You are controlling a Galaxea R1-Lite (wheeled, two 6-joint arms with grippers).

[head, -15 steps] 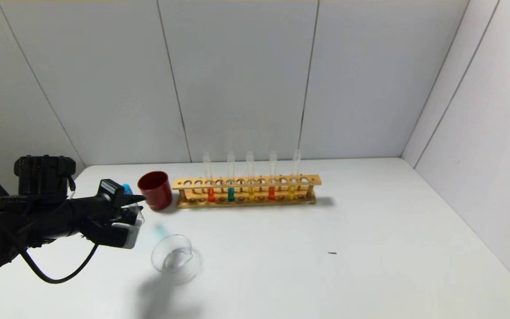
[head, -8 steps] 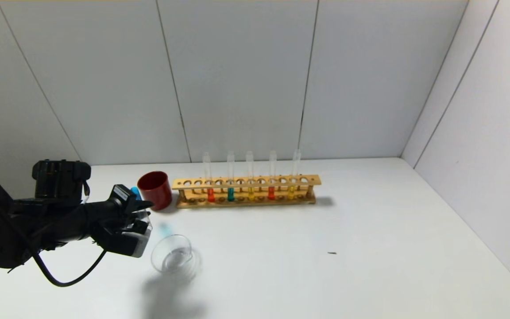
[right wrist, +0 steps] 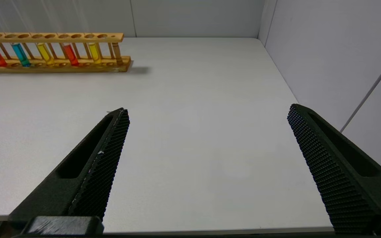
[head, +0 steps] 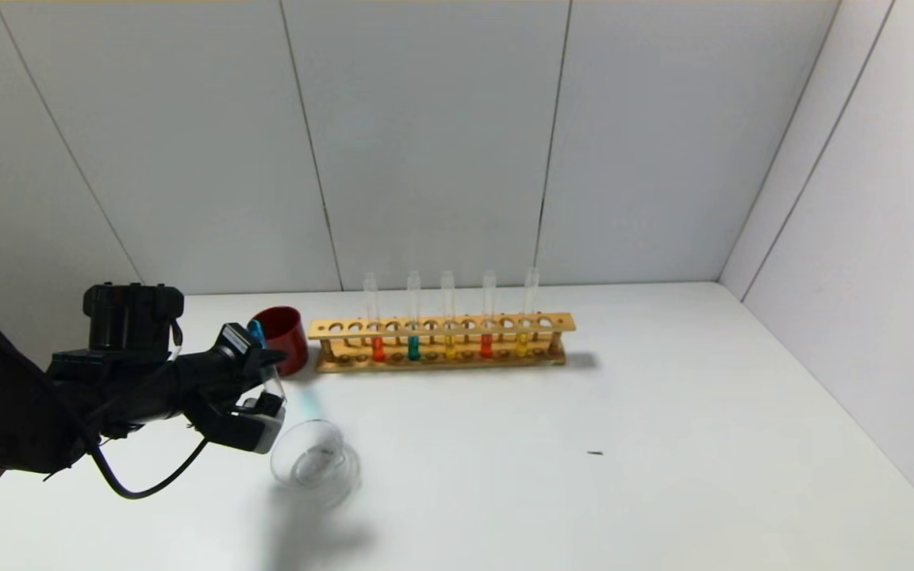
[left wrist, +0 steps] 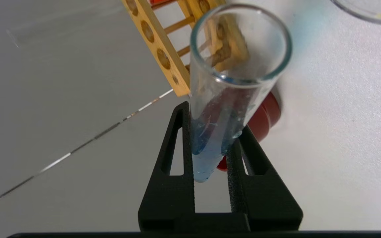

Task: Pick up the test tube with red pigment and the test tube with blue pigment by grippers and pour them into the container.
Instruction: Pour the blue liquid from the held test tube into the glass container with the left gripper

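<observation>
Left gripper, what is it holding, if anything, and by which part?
The left gripper is shut on the test tube with blue pigment, clamped near its closed, liquid-filled bottom end.

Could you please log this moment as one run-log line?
left gripper: shut on clear glass test tube with blue pigment, tilted beside clear glass dish | right gripper: open, idle | red tubes: in wooden rack

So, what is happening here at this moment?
The left gripper holds the test tube with blue pigment between its fingers, tilted, with the open mouth pointing toward the glass container on the white table. The blue liquid sits at the closed end; nothing blue shows in the container yet. The test tubes with red pigment stand in the wooden rack, beside a dark red cup. The right gripper is open and idle above the table.
</observation>
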